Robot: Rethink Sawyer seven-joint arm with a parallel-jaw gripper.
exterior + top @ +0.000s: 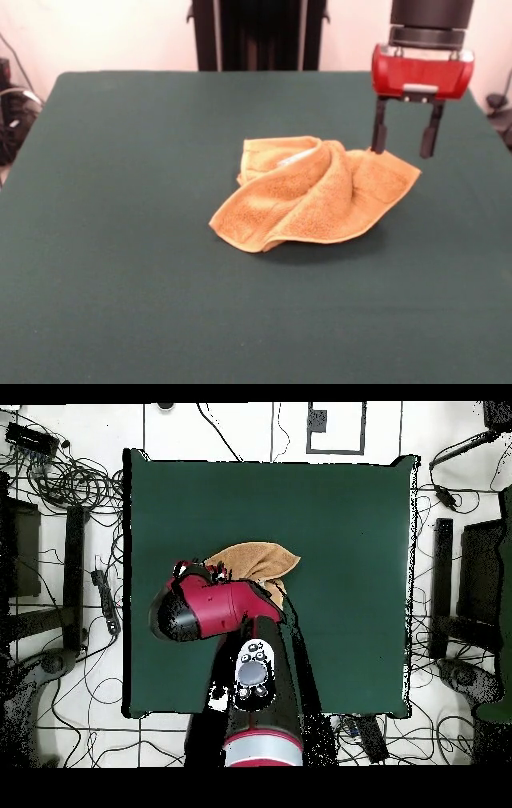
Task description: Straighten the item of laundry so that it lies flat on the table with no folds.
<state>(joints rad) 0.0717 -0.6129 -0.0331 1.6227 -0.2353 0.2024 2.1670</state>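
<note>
Two views, you see: front shows red-and-black gripper (406,138) jaws spread, empty, over crumpled golden-orange terry towel (312,204) on dark green felt table (120,240); overhead, arm (215,609) half-hides towel.

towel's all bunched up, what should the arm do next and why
Probably lower the open end effector onto the towel corner just beneath it and grip it. The towel lies crumpled with a raised fold on the table, and the end effector hangs empty right above that edge.
</note>
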